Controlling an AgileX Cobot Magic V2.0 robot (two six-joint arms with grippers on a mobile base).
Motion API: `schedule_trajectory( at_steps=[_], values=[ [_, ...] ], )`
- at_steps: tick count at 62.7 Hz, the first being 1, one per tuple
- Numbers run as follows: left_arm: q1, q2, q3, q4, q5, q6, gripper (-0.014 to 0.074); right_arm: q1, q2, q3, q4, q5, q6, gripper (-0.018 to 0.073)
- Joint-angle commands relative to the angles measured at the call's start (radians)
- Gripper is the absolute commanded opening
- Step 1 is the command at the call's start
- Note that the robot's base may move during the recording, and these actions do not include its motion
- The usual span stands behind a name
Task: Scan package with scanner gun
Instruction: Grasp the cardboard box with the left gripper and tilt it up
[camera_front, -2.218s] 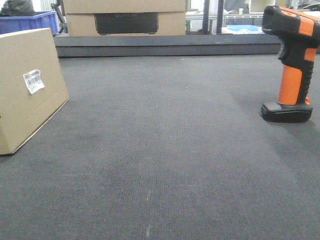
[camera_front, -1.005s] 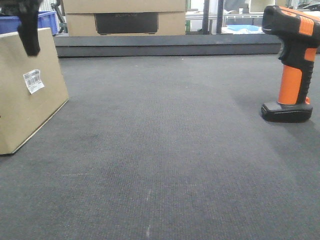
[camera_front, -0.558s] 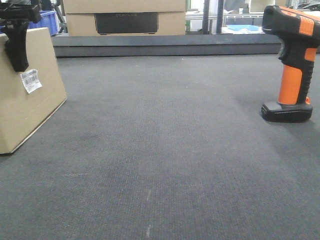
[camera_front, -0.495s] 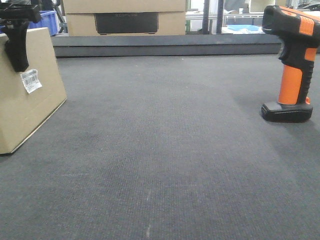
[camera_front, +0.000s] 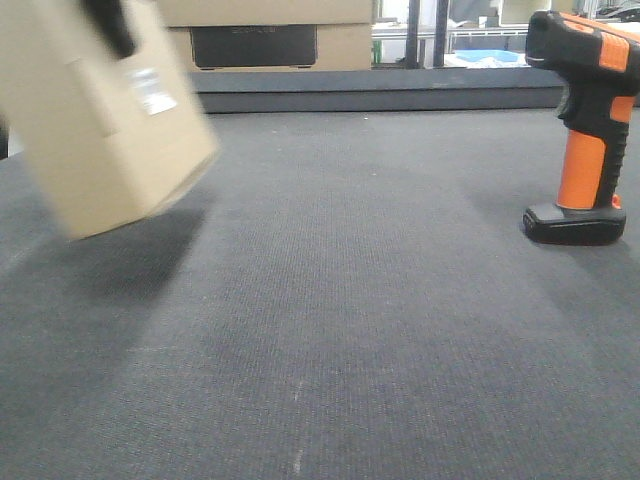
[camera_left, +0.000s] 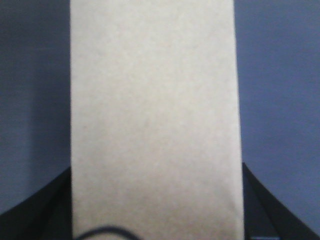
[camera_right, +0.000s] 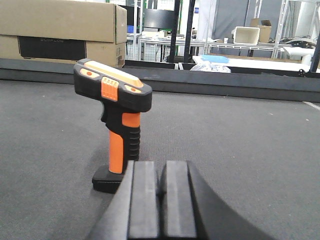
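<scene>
The package (camera_front: 105, 120), a plain brown box with a small white label (camera_front: 152, 90), hangs tilted and motion-blurred above the dark mat at the left. A black finger (camera_front: 112, 25) of my left gripper lies across its top. In the left wrist view the package (camera_left: 152, 115) fills the middle, and my left gripper (camera_left: 155, 210) is shut on it with a dark finger on each side. The scanner gun (camera_front: 588, 130) stands upright on its base at the right. My right gripper (camera_right: 159, 172) is shut and empty, just in front and to the right of the scanner gun (camera_right: 117, 125).
Large cardboard boxes with a dark panel (camera_front: 265, 35) stand behind a raised dark ledge (camera_front: 380, 90) at the back. They also show in the right wrist view (camera_right: 60, 30). A blue bin (camera_front: 490, 56) sits far back right. Dark mat (camera_front: 340, 300) covers the surface.
The package has left the mat and swung up and to the right, now tilted, with my left gripper holding its top. The scanner gun has not moved.
</scene>
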Motion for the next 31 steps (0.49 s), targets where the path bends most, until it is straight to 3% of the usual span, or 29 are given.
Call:
schedule_trajectory(
  at_steps=[1, 12, 31],
  values=[
    [-0.054, -0.011, 0.009, -0.040, -0.082, -0.053, -0.0111, -0.005, -0.002, -0.001, -0.007, -0.023, -0.003, -0.0162],
    [-0.113, -0.006, 0.077, -0.040, -0.166, -0.091, -0.0111, -0.005, -0.002, -0.001, -0.007, -0.023, -0.003, -0.0162],
    [-0.112, 0.001, 0.176, -0.040, -0.249, -0.091, -0.0111, -0.005, -0.002, -0.001, -0.007, -0.023, -0.003, -0.0162]
  ],
)
